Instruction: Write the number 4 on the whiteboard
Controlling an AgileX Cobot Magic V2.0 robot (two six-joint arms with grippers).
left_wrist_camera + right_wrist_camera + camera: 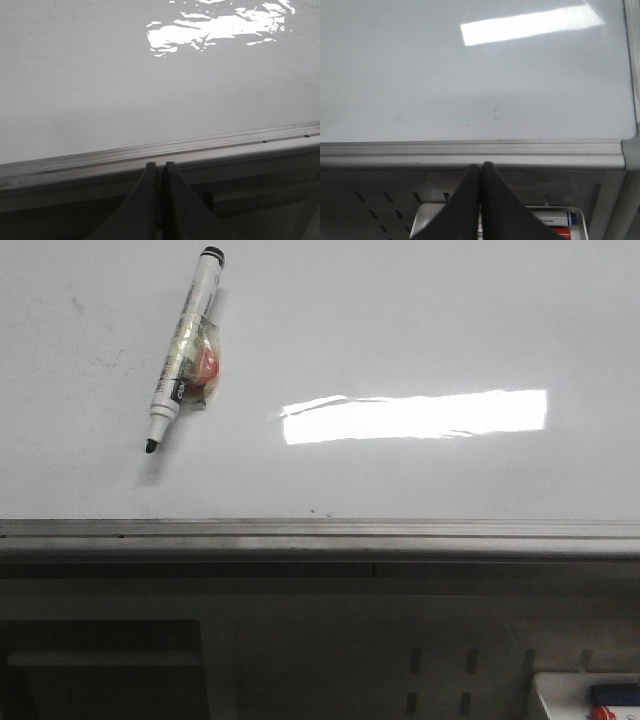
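Observation:
The whiteboard [420, 320] is glossy white with a grey edge rail [320, 532] along its near side. No number 4 shows on it in any view. A white marker [190, 315] lies on the board at the far left, its bare black tip [151, 445] pointing toward the rail, with clear tape and a red bit [205, 365] on its barrel. My left gripper [160, 165] is shut and empty, just short of the rail [150, 150]. My right gripper [481, 165] is likewise shut and empty, below the rail [470, 150]. Neither gripper appears in the front view.
A bright rectangular glare [415, 415] lies mid-board, and faint smudges [100, 335] mark the far left. A short dark stroke [495, 112] sits near the right end. Below the rail, a white tray [422, 215] holds a blue-capped marker [555, 218] and a red one [567, 232], beside a slotted panel [375, 205].

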